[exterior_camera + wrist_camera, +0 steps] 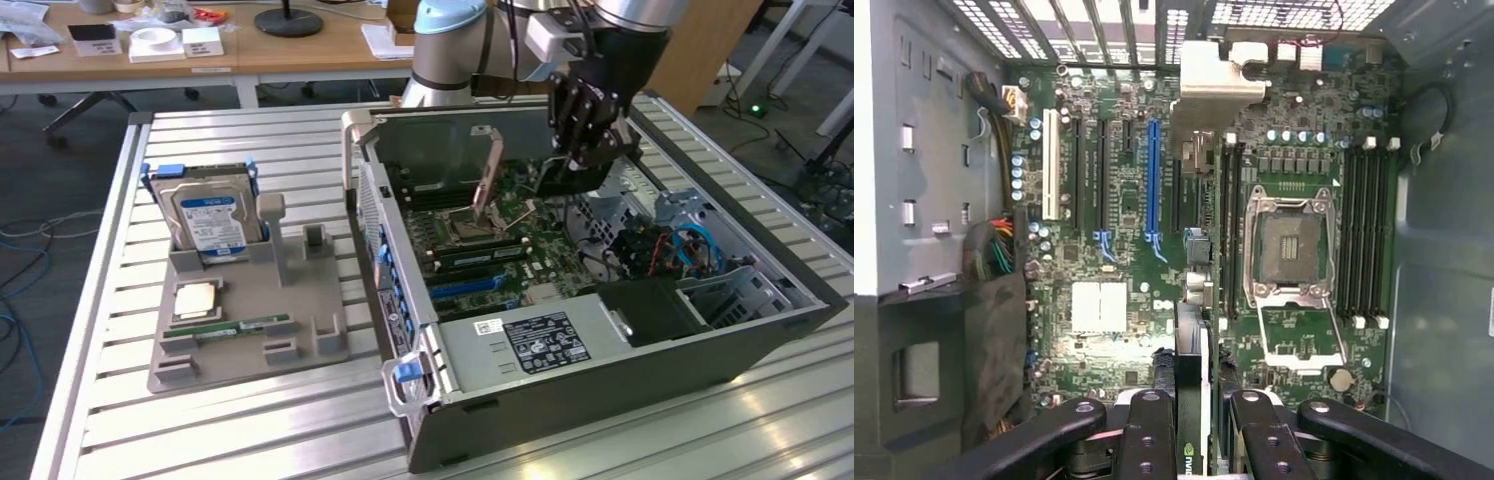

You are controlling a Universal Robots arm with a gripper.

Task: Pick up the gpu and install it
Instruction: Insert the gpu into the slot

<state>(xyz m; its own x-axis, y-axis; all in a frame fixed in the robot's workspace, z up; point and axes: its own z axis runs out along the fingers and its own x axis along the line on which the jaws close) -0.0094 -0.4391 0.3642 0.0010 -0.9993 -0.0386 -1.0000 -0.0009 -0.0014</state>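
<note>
So the pick-up half looked done at this point: the gripper [585,158] was down inside the open computer case [641,380] with the gpu [565,182] hanging under it, clear of the grey holder tray [247,352] out on the tabletop [240,430]. In the wrist view the fingers [1145,440] were clamped on either side of the card, which showed edge-on as a thin dark strip running up the middle over the motherboard [1304,340]. The install half wasn't done though, as far as I could judge. The gpu was held above the board, not seated, and the long blue expansion slot [1152,180] and the black slots next to it were all bare. The card's edge sat a bit to one side of that blue slot, nearer the CPU socket [1287,247], so it didn't look lined up yet either. The hard drive [210,220] and the memory stick [247,326] were sitting in the tray, untouched.
</note>
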